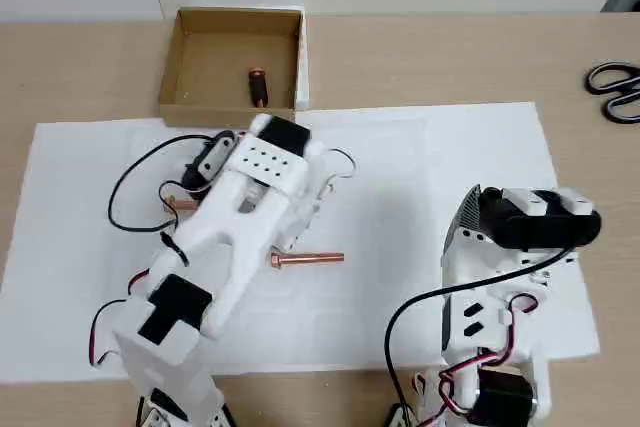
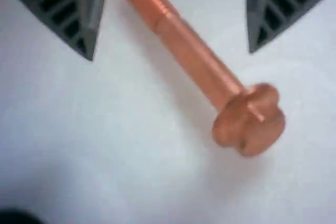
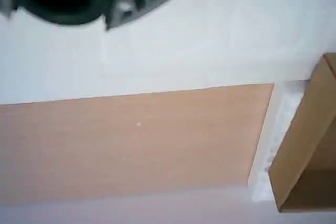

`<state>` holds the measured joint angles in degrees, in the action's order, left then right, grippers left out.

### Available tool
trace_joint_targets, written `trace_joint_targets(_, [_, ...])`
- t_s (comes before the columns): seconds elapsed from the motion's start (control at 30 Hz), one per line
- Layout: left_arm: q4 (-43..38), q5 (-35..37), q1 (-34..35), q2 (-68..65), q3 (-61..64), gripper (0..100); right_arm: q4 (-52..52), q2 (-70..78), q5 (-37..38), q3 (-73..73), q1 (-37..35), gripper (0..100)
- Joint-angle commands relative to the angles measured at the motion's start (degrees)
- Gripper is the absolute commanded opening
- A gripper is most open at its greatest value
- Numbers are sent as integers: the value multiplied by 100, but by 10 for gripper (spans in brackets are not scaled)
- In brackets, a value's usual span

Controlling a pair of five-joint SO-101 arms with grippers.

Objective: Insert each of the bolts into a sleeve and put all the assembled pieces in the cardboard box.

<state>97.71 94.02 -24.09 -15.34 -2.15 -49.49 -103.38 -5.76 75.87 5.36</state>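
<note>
In the left wrist view the left gripper (image 2: 170, 48) is seen spread wide open, with nothing held in it; its two dark ribbed fingers (image 2: 79, 14) are set on either side of a copper bolt (image 2: 210, 80). The bolt is laid flat on the white sheet (image 2: 105, 150); its shaft passes through the gap between the fingertips and is touched by neither; its flanged head lies beyond the tips, outside the gap.

In the high view the left arm is extended over the left part of the sheet, near the cardboard box (image 1: 215, 62); a short length of copper (image 1: 181, 204) is shown at the arm's side, the rest being hidden beneath the arm; whether this is the bolt between the fingers cannot be told. A second bolt (image 1: 307, 259) is laid flat on the sheet just beside the left arm, on the side toward the right arm, its head turned to the left arm. The box is set on the table (image 1: 420, 57) at the far edge of the sheet; one assembled piece (image 1: 258, 87) is lying inside it.

The right gripper (image 1: 466, 217) is held over the right part of the sheet, well apart from both bolts and from the box; whether it is open or closed cannot be told. A pair of scissors (image 1: 612, 92) is laid on the table at the far right.
</note>
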Motion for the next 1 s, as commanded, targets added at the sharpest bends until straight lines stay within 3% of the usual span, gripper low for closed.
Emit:
trace_joint_targets(0.0, [79,-35,-237,220,-207,184,145,-57,44,-79,13,4])
trace_joint_targets(0.27, [62,325,-360,185,-75,184,110,-57,44,-70,40,4])
trace_joint_targets(0.5, [-862,325,-316,185,1103,184,110,-48,44,-70,40,4])
trace_joint_targets(0.8, [-1257,325,-352,176,1270,180,119,-48,44,-70,40,4])
trace_joint_targets(0.97, [-1398,334,-325,176,1270,52,136,-48,44,-70,40,4])
